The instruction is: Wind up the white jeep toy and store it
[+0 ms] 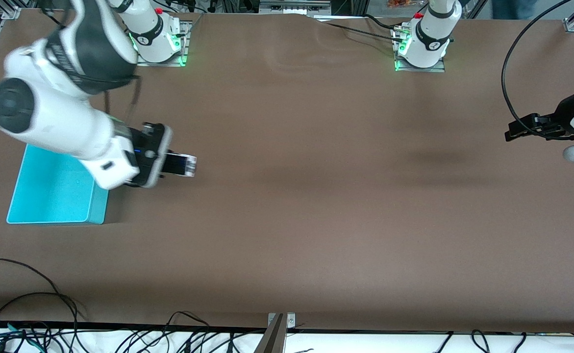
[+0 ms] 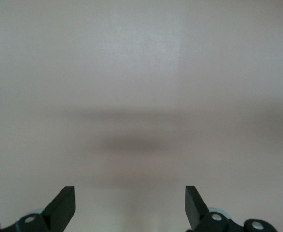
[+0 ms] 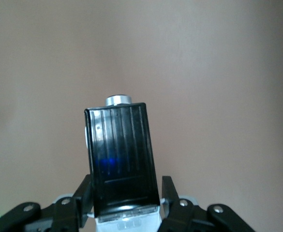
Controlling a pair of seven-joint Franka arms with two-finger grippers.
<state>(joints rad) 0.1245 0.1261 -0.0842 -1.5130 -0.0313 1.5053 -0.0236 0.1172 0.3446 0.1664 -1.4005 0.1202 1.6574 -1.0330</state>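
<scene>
My right gripper (image 1: 176,164) is shut on the white jeep toy (image 1: 181,164) and holds it above the table beside the cyan bin (image 1: 54,189). In the right wrist view the jeep's black ribbed roof (image 3: 123,159) fills the space between my fingers (image 3: 84,195), with its white body below and a silver part at its far end. My left gripper (image 1: 517,131) is open and empty, up over the table at the left arm's end. In the left wrist view its fingertips (image 2: 64,202) stand wide apart over bare brown table.
The cyan bin sits at the right arm's end of the table, partly covered by the right arm (image 1: 56,117). Black cables (image 1: 32,314) lie along the table edge nearest the front camera. A cable (image 1: 510,63) loops near the left arm.
</scene>
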